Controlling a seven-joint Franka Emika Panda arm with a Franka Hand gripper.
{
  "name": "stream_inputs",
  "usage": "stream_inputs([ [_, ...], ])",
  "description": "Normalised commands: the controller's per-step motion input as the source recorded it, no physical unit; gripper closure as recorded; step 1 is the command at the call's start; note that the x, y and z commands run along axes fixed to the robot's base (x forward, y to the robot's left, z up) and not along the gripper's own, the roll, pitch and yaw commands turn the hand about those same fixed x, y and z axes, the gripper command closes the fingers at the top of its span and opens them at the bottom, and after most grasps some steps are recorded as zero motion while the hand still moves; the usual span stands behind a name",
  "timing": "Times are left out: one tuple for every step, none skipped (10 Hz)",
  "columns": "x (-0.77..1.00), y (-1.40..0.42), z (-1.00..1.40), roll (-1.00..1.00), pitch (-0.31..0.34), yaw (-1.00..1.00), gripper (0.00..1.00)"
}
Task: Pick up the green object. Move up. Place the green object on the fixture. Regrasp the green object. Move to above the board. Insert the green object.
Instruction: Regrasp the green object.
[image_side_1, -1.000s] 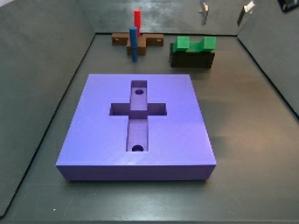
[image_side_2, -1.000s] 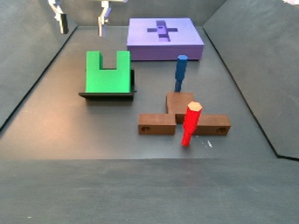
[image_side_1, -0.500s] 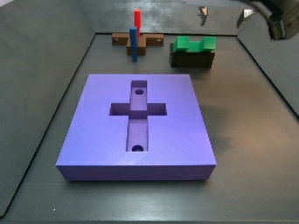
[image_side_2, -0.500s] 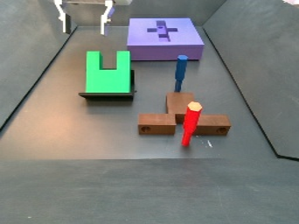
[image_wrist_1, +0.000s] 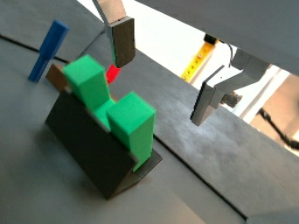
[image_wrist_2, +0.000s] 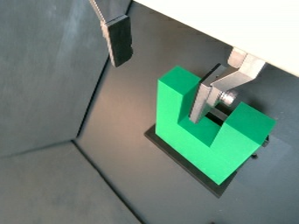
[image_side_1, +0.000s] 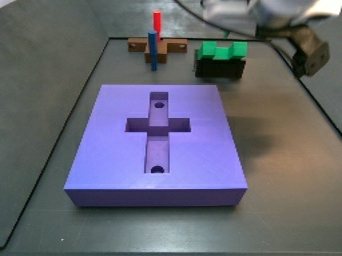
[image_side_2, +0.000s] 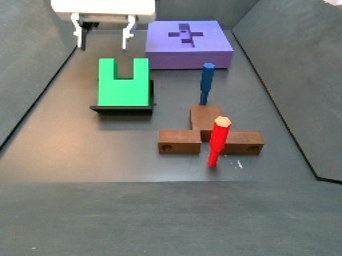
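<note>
The green object (image_side_2: 124, 82) is a U-shaped block resting on the dark fixture (image_side_2: 120, 108), its notch turned upward. Both side views show it; the green object (image_side_1: 223, 50) stands on the fixture (image_side_1: 221, 69) behind the purple board (image_side_1: 187, 150). My gripper (image_side_2: 103, 38) hangs open a little above and beyond the block, touching nothing. In both wrist views the green object (image_wrist_1: 111, 109) (image_wrist_2: 193, 131) lies below the open gripper (image_wrist_1: 166, 74) (image_wrist_2: 166, 68), with nothing between the pads.
A brown base (image_side_2: 207, 140) stands beside a red peg (image_side_2: 218, 140) and a blue peg (image_side_2: 207, 82), near the fixture. The same base (image_side_1: 142, 45) stands left of the fixture at the back. Dark walls enclose the floor on both sides.
The gripper has come down and in toward the green object; its body now shows in both side views. The jaws stay open. The green object has not moved.
</note>
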Motion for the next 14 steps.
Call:
stream_inputs([
  [0.05,0.0,-0.32,0.43,-0.02,0.41,0.0],
  [0.09,0.0,-0.27,0.19,-0.04,0.37,0.0],
  [0.19,0.0,-0.15,0.17,0.0,0.32,0.0],
  [0.05,0.06,-0.21,0.22,0.0,0.27,0.0],
  [0.0,0.11,-0.23,0.26,0.0,0.22,0.0],
  [0.0,0.1,-0.25,0.33,0.0,0.21,0.0],
  [0.0,0.08,-0.24,0.3,0.0,0.2,0.0],
  [0.02,0.06,-0.21,0.18,0.0,0.19,0.0],
  [0.03,0.05,-0.26,0.06,-0.046,0.19,0.0],
  [0.03,0.06,-0.23,0.0,-0.046,0.18,0.0],
  [0.07,0.11,-0.07,-0.17,-0.02,0.14,0.0],
  [0.12,0.08,-0.02,-0.23,0.0,0.13,0.0],
  [0.19,0.1,0.0,-0.24,0.0,0.11,0.0],
  [0.14,0.09,0.0,-0.27,0.0,0.09,0.0],
])
